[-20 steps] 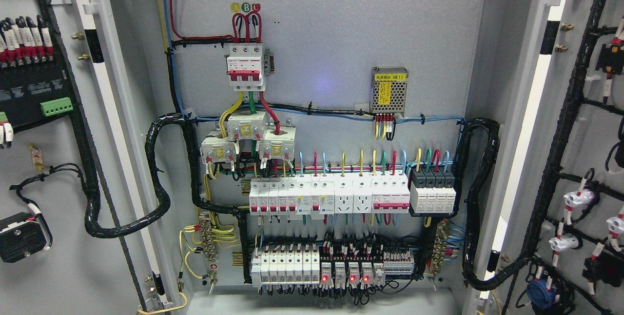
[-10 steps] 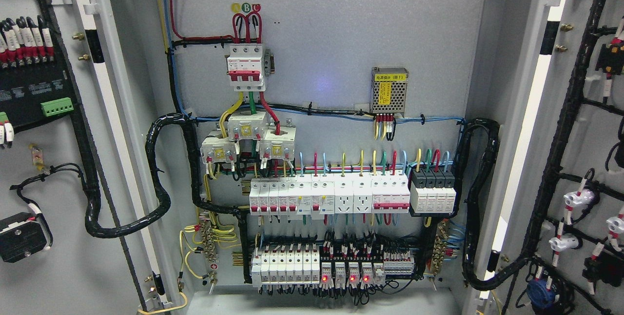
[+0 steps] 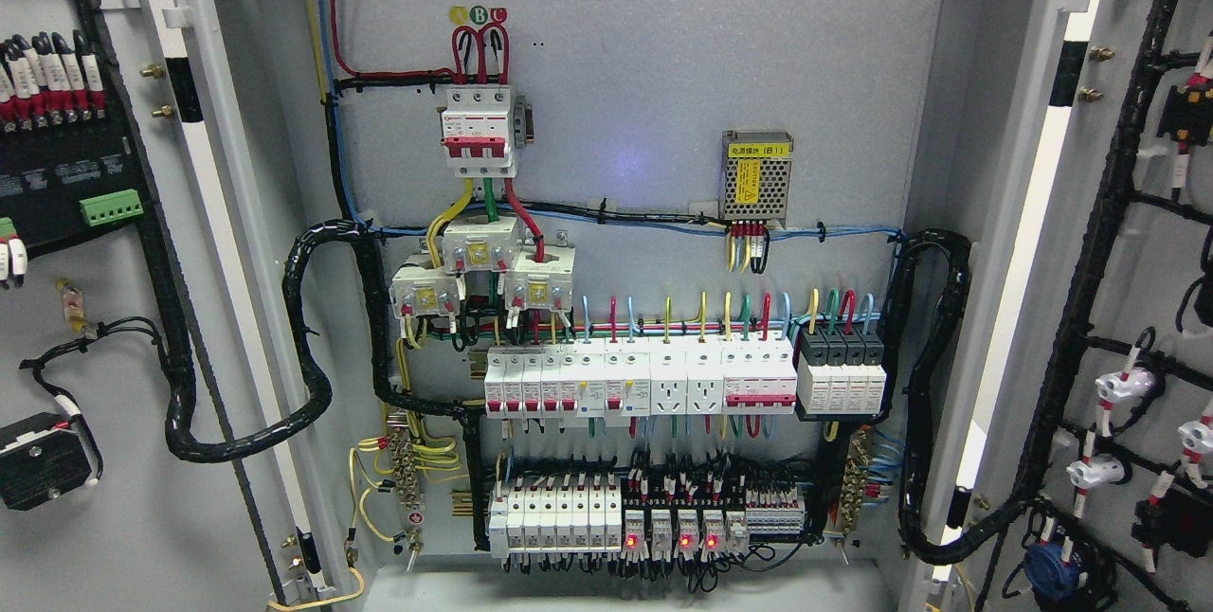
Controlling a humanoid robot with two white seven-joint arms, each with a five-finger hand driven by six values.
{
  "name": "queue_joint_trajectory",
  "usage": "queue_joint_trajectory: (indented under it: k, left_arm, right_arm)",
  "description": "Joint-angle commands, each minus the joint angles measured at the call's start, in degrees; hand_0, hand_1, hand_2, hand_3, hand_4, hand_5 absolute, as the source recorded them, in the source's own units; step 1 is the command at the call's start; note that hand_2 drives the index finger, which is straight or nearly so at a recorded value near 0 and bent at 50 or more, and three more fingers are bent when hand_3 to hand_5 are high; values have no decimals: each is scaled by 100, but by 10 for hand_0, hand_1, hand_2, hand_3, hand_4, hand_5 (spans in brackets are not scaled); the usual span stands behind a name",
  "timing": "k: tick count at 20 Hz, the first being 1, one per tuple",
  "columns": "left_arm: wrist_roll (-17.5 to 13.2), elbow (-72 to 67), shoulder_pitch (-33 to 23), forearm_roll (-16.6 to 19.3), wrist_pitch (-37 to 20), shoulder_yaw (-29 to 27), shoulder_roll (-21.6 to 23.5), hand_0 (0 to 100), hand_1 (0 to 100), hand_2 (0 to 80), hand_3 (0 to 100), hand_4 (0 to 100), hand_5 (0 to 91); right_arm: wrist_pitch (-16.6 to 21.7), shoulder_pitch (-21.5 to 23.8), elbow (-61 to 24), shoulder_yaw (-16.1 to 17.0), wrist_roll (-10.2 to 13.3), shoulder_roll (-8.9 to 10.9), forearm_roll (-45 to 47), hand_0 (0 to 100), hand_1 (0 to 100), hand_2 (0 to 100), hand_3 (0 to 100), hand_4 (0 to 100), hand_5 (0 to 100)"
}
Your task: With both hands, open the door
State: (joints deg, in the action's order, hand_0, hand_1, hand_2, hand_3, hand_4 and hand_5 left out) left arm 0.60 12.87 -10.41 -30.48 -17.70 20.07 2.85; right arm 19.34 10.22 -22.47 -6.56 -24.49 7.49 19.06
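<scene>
An electrical cabinet fills the head view with both doors swung wide. The left door (image 3: 123, 517) shows its inner face at the picture's left, carrying a black module and wire looms. The right door (image 3: 1161, 309) stands likewise at the picture's right, with black cable bundles and white fittings on it. Between them lies the grey back panel (image 3: 644, 72) with its wiring. Neither of my hands nor any arm shows in the picture.
On the back panel sit a red-and-white main breaker (image 3: 479, 131), a perforated power supply (image 3: 755, 174), a row of white breakers (image 3: 640, 377) and relays with red lights (image 3: 669, 536). Thick black cable looms (image 3: 308, 328) run from the panel to each door.
</scene>
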Motion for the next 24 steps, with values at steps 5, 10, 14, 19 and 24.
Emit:
queue_joint_trajectory:
  k: [5,10,14,19,24]
  left_arm:
    - [-7,-1146,170,183,592,59,-337,0,0,0,0,0,0]
    - [28,-1173,267,376,750,67,-364,0,0,0,0,0,0]
    - [212,-1190,320,376,759,59,-364,0,0,0,0,0,0]
    - [362,-1173,347,394,759,94,-364,0,0,0,0,0,0]
    - [309,-1155,355,789,724,59,-364,0,0,0,0,0,0]
  right_arm:
    - [-1001,-135,1650,41,559,-151,-500,191,0,0,0,0,0]
    - [-1511,-126,1650,23,568,-160,-526,191,0,0,0,0,0]
    - [-1661,-126,1755,32,568,-169,-965,191,0,0,0,0,0]
    - [-1670,-117,1834,23,971,-318,-1133,191,0,0,0,0,0]
    - [-1679,-100,1939,23,1025,-362,-1431,191,0,0,0,0,0]
